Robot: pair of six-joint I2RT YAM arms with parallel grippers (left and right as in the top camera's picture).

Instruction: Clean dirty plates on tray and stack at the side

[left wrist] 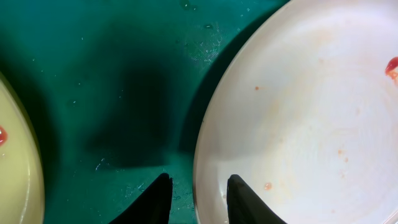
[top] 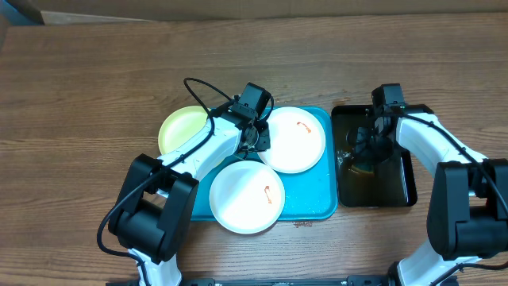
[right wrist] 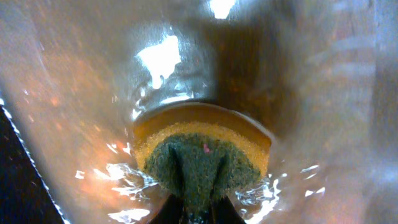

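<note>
Because the left gripper [left wrist: 198,200] stands parted astride the rim of the far white plate [left wrist: 298,124], we expect a shallow bite to slip, or to nudge the near white plate [top: 247,197] beside it. The right gripper [right wrist: 199,214] clenches the sponge [right wrist: 202,158] in the black tray [top: 397,191]. These and the yellow-green plate [top: 176,127] lie flat, face up, on the tray [top: 317,202]; round, they have no long axis.

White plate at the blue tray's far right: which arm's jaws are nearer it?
Left. The left jaws straddle the rim of that white plate; the right jaws are away in the black tray, pinching a sponge.
</note>
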